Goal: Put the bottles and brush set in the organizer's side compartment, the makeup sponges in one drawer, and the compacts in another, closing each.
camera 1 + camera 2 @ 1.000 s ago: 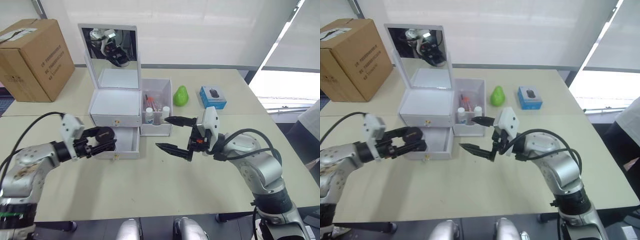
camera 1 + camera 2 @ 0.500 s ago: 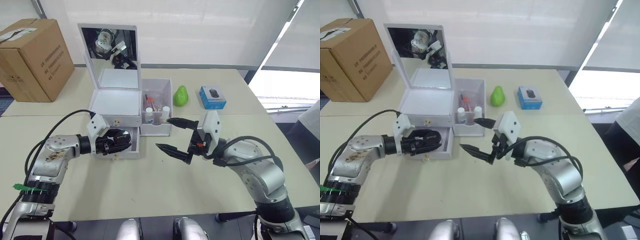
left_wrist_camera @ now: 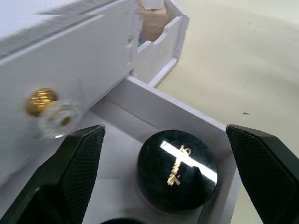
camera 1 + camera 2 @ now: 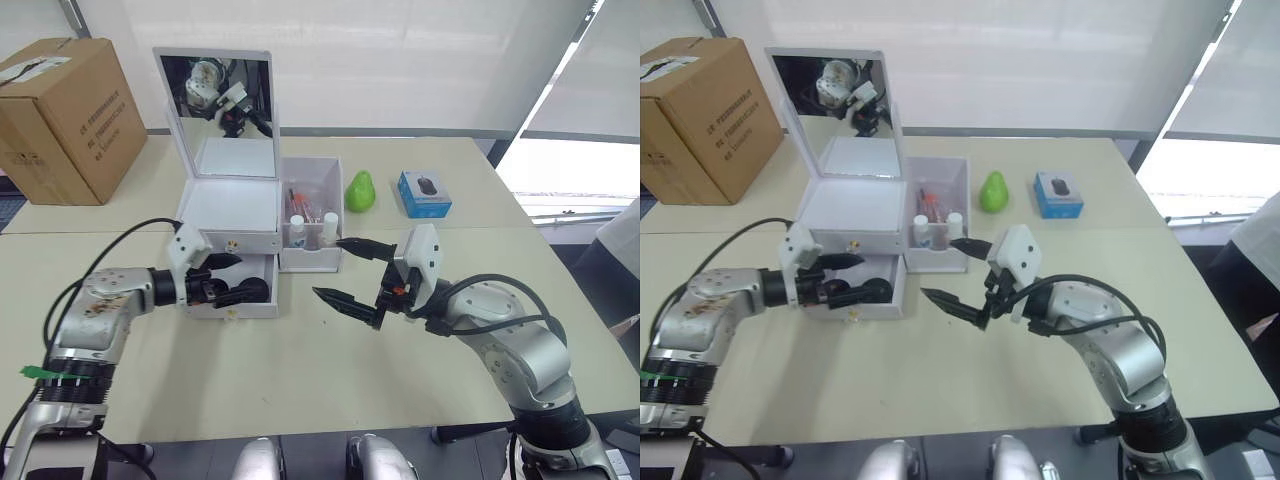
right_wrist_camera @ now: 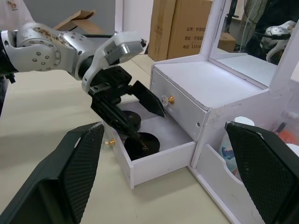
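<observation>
Left wrist view: compact [image 3: 176, 170] lies in the open lower drawer [image 3: 154, 105], left gripper [image 4: 230, 278] spread and released above it.
Right gripper [image 4: 345, 271], at the drawer's 3 o'clock, hangs spread, empty; withdraw the left fingers [image 3: 70, 165] clear, then push the drawer front squarely shut.

White organizer [image 4: 240, 205] on a beige table [image 4: 300, 350], mirror lid [image 4: 212, 92] raised. Lower drawer [image 4: 245, 292] pulled out; upper drawer shut. Side compartment [image 4: 312, 222] holds bottles [image 4: 298, 228] and brushes [image 4: 300, 203].

Left gripper [image 4: 235, 277] at the open drawer, fingers spread, one above the drawer, one inside it. Right gripper [image 4: 345, 272] hangs over the table just right of the organizer, fingers wide apart, holding nothing.

Green pear-shaped thing [image 4: 361, 190] and blue box [image 4: 425, 194] further back. Cardboard box [image 4: 68, 115] at far left.
</observation>
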